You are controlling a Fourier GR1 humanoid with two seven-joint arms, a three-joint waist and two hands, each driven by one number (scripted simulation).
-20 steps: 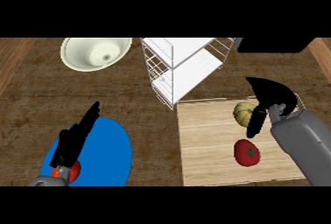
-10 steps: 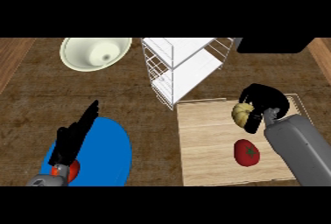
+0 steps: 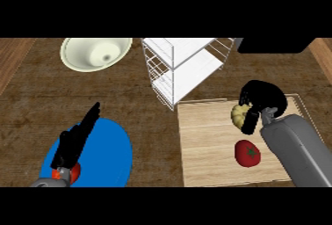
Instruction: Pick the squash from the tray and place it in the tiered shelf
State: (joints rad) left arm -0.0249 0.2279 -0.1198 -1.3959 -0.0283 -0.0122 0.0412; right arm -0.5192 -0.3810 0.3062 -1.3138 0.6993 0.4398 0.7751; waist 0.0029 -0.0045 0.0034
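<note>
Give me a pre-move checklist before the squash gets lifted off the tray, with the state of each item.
1. Right hand over the squash: ok, its fingers curl down around it.
2. Squash clear of the tray: cannot tell, the one view from above does not show height.
3. Tomato out of the way: ok, it lies apart from the squash, nearer the robot.
4. Tiered shelf reachable: ok, it stands just beyond the tray's far left corner, nothing between.
5. Shelf tiers free: ok, both visible white tiers are empty.
6. Left hand out of the path: ok, open over the blue plate.
</note>
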